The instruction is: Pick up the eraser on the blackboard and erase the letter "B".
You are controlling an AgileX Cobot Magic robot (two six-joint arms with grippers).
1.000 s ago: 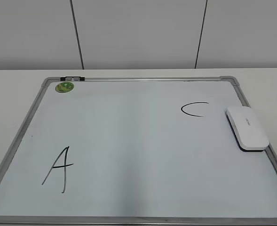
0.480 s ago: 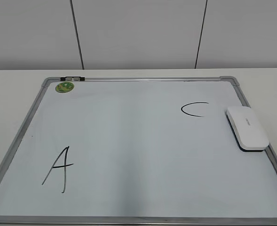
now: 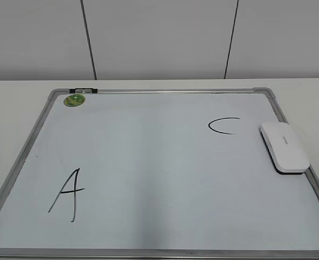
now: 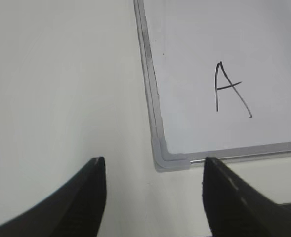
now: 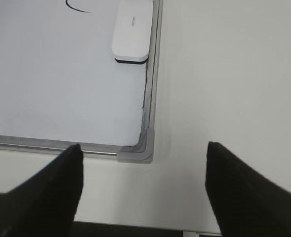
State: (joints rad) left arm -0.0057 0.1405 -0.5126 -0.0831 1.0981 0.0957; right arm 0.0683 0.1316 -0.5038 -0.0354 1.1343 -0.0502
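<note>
The blackboard is a white dry-erase board lying flat on the table. The eraser lies on it by the right frame edge, white top up; it also shows in the right wrist view. A black "A" is at the board's lower left and a black "C" at the upper right. No letter "B" shows on the board. My left gripper is open and empty over the board's near left corner. My right gripper is open and empty over the near right corner. Neither gripper shows in the exterior view.
A round green magnet sits at the board's far left corner, beside a small black clip on the frame. Bare table surrounds the board. A panelled wall stands behind.
</note>
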